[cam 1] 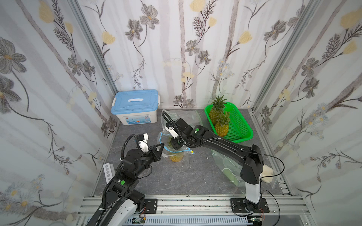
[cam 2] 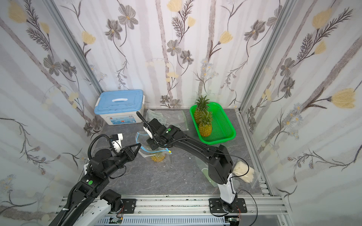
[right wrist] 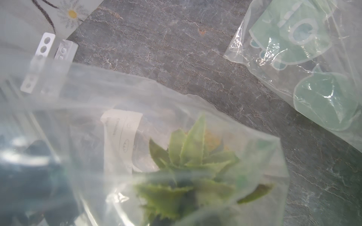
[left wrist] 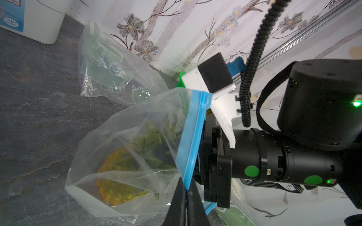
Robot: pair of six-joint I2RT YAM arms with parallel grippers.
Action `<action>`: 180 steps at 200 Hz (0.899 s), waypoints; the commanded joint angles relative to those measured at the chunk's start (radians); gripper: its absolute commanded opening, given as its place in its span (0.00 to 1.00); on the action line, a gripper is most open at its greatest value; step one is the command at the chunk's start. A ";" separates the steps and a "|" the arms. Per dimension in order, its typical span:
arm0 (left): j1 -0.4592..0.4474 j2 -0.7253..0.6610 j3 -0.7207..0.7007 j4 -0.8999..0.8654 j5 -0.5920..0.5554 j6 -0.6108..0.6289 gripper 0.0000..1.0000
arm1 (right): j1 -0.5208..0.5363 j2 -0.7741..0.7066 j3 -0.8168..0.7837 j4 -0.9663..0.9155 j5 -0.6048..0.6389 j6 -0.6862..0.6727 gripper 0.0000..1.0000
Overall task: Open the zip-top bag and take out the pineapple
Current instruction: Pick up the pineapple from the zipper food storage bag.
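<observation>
**Figure: bag mouth held open for the pick.** Your left claw (left wrist: 185, 197) is clamping the blue strip (left wrist: 193, 133) of the bag (left wrist: 137, 117), with its jaws together on the rim. Judging from the lifted edge, it is doing this to stop the film from sagging shut.

Just beyond its tips, the pineapple (left wrist: 117, 182) is sitting low inside the film. The bag's bottom is resting on the table (cam 1: 176, 182), and the crown (right wrist: 188, 156) is pointing toward the mouth.

Your right claw (cam 1: 172, 145) is standing at that mouth, directly across the strip from the left claw, with the crown just below it. The strip and film are hiding its tips, so you cannot tell whether its jaws are apart or together, or whether they are gripping any leaves. The crown is probably serving as the handle because it is the part nearest the opening.

The task is looking about half done: the zip is open and the fruit is inside. To the right of the right claw, well apart, 2 pineapples are resting in the basket (cam 1: 240, 125), which is likely the drop place. When you are pulling, be watching for film snagging on the leaves.
</observation>
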 commanded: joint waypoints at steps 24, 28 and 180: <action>0.003 0.026 0.026 0.028 -0.068 0.110 0.53 | -0.019 -0.169 -0.026 0.062 0.042 -0.035 0.00; 0.005 0.027 0.024 0.029 -0.075 0.118 0.55 | -0.023 -0.182 -0.026 0.062 0.039 -0.039 0.00; 0.104 0.249 -0.257 0.822 0.328 -0.029 1.00 | -0.207 -0.471 0.130 0.109 -0.091 -0.059 0.00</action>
